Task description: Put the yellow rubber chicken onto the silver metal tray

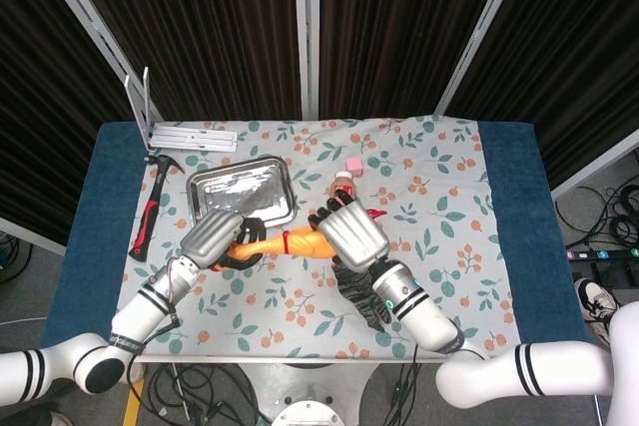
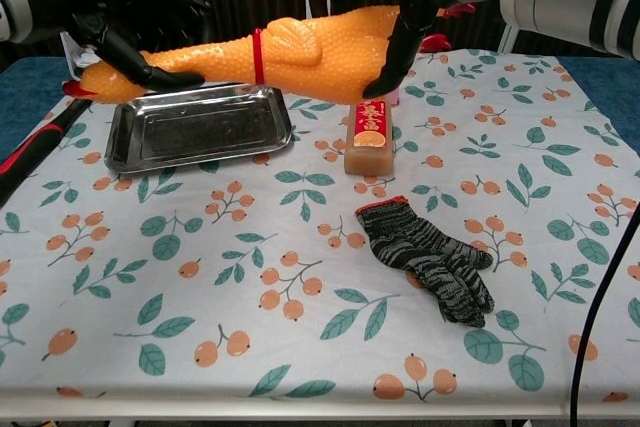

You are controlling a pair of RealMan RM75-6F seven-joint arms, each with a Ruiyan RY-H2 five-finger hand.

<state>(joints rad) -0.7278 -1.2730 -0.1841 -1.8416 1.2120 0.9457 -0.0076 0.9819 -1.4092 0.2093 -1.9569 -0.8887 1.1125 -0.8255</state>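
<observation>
The yellow rubber chicken [image 2: 300, 47] [image 1: 290, 243] with a red neck band hangs in the air, lying roughly level between both hands. My left hand [image 2: 110, 42] [image 1: 212, 236] grips its head and neck end, above the left part of the silver metal tray [image 2: 190, 132] [image 1: 240, 192]. My right hand [image 2: 405, 17] [image 1: 351, 234] grips the fat body end, right of the tray and above a small bottle. Nothing lies in the tray. The chicken's red feet stick out behind the right hand.
A small red-labelled bottle [image 2: 366, 132] [image 1: 342, 185] stands just right of the tray. A dark knitted glove [image 2: 430, 257] lies nearer the front. A pink cube [image 1: 352, 164] sits behind the bottle. A red-handled hammer [image 1: 150, 216] and a white rack [image 1: 170, 132] lie at the left.
</observation>
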